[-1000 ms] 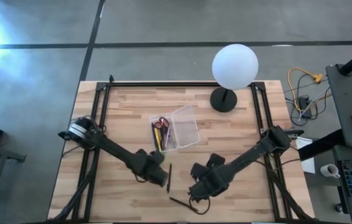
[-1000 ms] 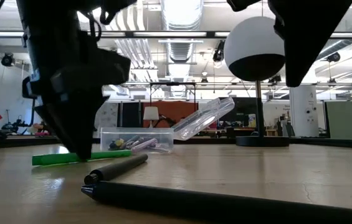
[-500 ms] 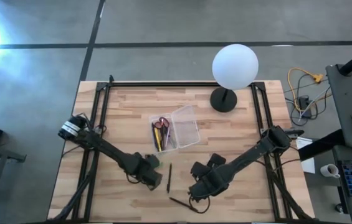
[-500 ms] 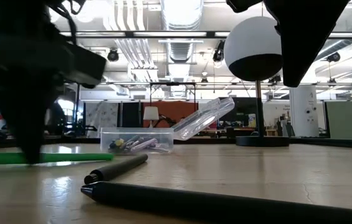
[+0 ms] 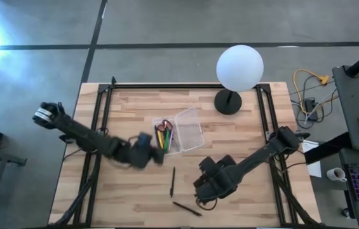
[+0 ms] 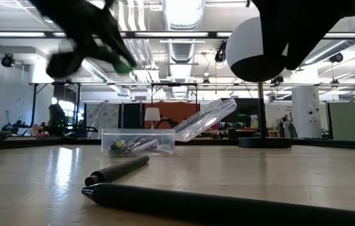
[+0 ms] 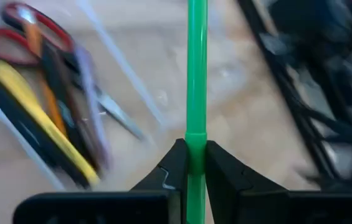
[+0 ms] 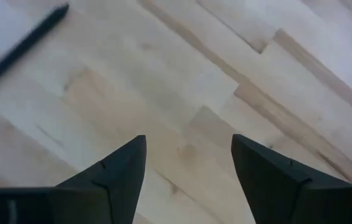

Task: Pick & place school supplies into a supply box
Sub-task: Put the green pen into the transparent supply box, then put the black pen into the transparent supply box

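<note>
My left gripper is shut on a green pen and hangs above the table just left of the supply box. In the low view it is a blur high up. The clear box holds red-handled scissors, a yellow pen and other supplies. Its lid stands open and tilted. My right gripper is open over bare wood near the front. Two dark pens lie flat on the table. My left gripper pinches the green pen's shaft between its two fingers, just behind a step in the barrel. The pen's long end sticks out ahead past the fingertips. It is lifted clear of the table, beside the box's contents.
A white globe lamp on a black base stands at the far right of the table. Black rails run along the table's left and right sides. Bare wood lies left of the box and along the near edge.
My left gripper has taken hold of the green pen, which lay on the table. It has lifted the pen clear, going up and toward the far edge to the supply box. The two dark pens have stayed where they were.
</note>
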